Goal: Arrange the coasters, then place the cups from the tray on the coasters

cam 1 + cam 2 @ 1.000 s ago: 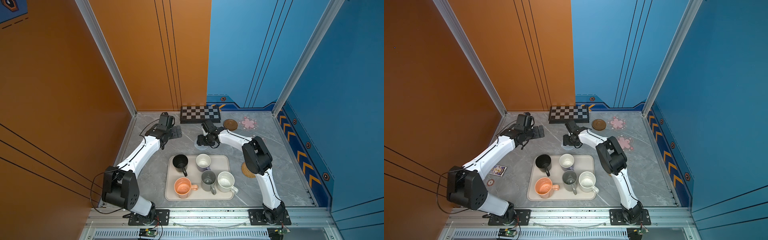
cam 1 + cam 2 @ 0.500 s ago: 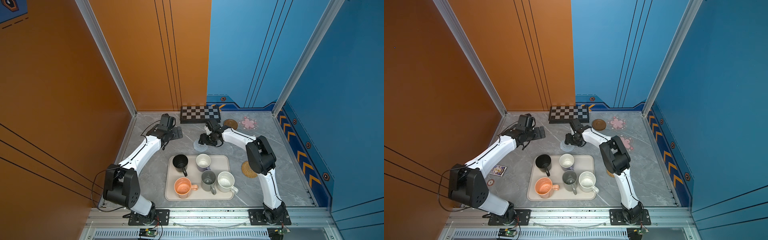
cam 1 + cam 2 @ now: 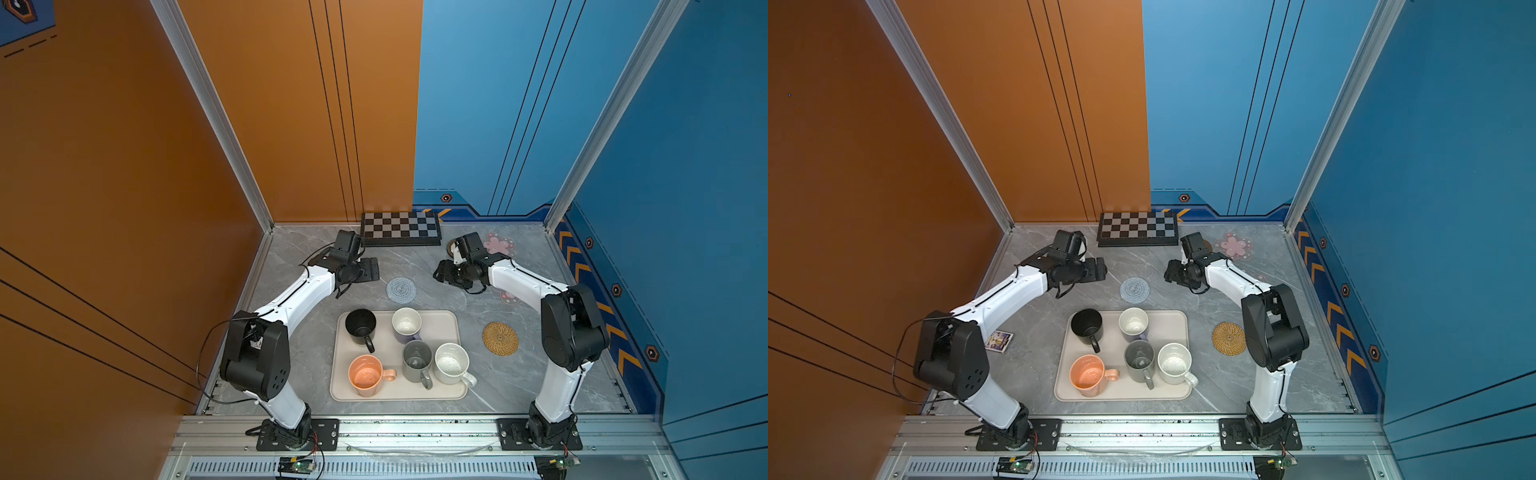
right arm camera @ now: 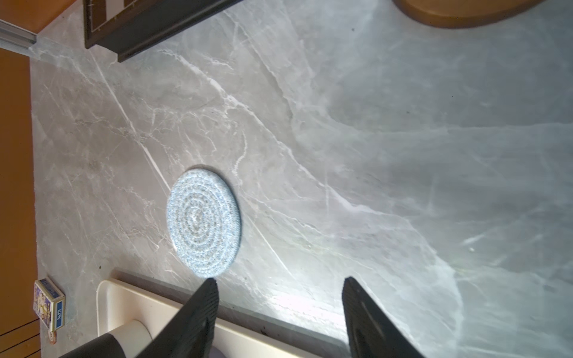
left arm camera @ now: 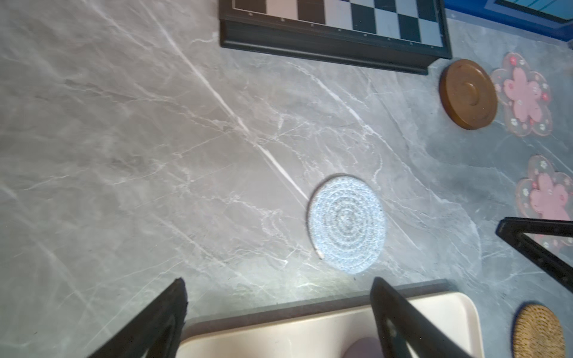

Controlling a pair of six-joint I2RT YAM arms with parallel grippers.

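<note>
Coaster (image 3: 401, 289) lay flat near the tray (image 3: 441, 328), handy for cups.
Left gripper (image 5: 279, 280) and right gripper (image 4: 279, 279) flanked it, spread and empty.

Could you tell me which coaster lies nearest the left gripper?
The pale blue-grey round coaster, alone in the middle just beyond the tray; the others lie farther right.

The left arm (image 3: 299, 293) and right arm (image 3: 521, 277) share one build: slim white links between bulky black joint housings, each mounted on a black base plate (image 3: 297, 430) with screws showing. A thin black cable (image 3: 198, 368) loops out beside the left arm's shoulder housing. The left pincer (image 3: 374, 269) and right pincer (image 3: 437, 272) are black, with flat, ribbed fingers (image 4: 201, 310)
</note>
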